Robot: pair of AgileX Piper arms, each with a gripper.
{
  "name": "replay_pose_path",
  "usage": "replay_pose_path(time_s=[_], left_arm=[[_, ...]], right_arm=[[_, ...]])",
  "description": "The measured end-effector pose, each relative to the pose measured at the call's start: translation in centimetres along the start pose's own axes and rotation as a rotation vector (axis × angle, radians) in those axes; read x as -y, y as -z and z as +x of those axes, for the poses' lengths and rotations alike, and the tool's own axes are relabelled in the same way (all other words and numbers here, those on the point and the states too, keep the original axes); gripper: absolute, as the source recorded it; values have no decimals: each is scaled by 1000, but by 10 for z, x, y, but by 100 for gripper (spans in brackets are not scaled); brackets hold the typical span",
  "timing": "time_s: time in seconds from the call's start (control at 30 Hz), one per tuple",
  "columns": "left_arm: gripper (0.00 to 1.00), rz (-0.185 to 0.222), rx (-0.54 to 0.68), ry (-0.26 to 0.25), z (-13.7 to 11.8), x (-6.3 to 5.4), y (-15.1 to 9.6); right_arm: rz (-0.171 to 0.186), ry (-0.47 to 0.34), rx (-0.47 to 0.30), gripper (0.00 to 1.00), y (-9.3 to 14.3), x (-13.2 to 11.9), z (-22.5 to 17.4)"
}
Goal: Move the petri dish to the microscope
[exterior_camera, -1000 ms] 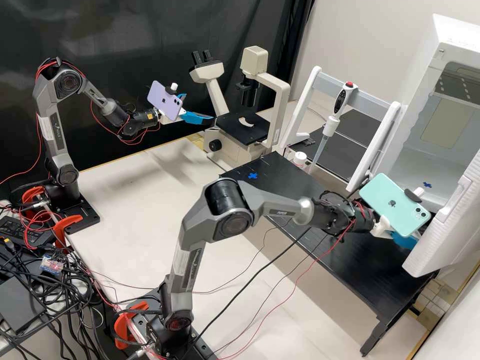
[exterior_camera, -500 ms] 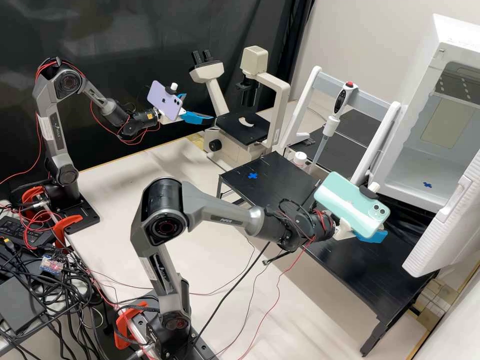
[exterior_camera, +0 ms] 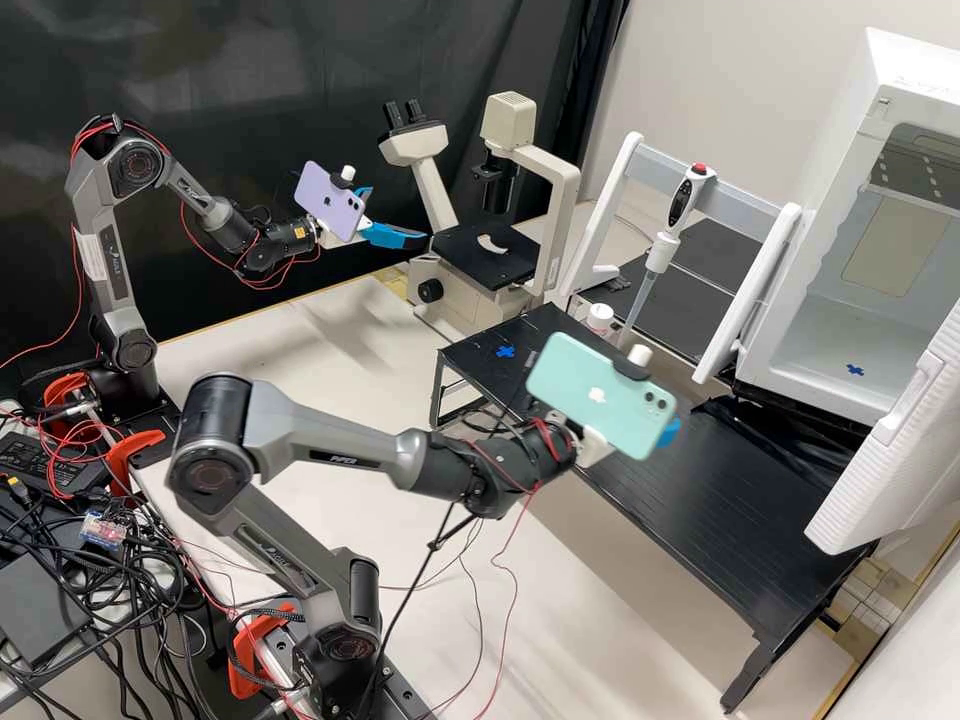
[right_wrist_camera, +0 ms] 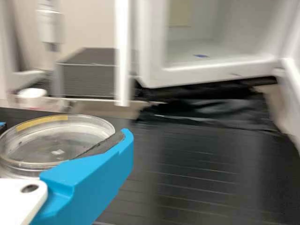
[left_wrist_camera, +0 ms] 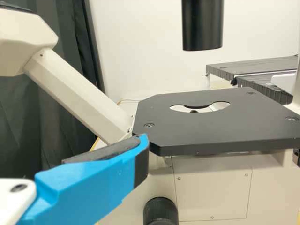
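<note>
- Clear, round petri dish point(right_wrist_camera: 56, 147) is sitting gripped between the blue fingers of the right gripper point(exterior_camera: 672, 432), above a black table point(exterior_camera: 740, 520).
- Left gripper point(exterior_camera: 400, 215) is hovering empty, its blue fingers standing apart, near a cream microscope point(exterior_camera: 562, 192) with a flat black stage point(exterior_camera: 463, 250).

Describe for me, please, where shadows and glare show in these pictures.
High view: soft shadows fall on the pale bench near the microscope; a faint sheen lies on the black table. Left wrist view: the stage looks evenly lit, without strong glare. Right wrist view: light glints along the rim of the clear dish, and pale streaks line the black table.
</note>
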Motion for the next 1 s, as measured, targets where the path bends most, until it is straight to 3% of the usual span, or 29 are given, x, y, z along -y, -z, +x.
replay_pose_path(time_s=[0.2,0.47,0.8,1.0], left_arm=[[100,0,0,0,0,0,0],[100,0,0,0,0,0,0],[100,0,0,0,0,0,0],[100,0,0,0,0,0,0]], right_arm=[[-15,84,-106,0,16,22,-2],[-51,254,-258,0,47,52,7],[-127,299,-381,0,85,55,11],[-168,302,-406,0,99,50,22]])
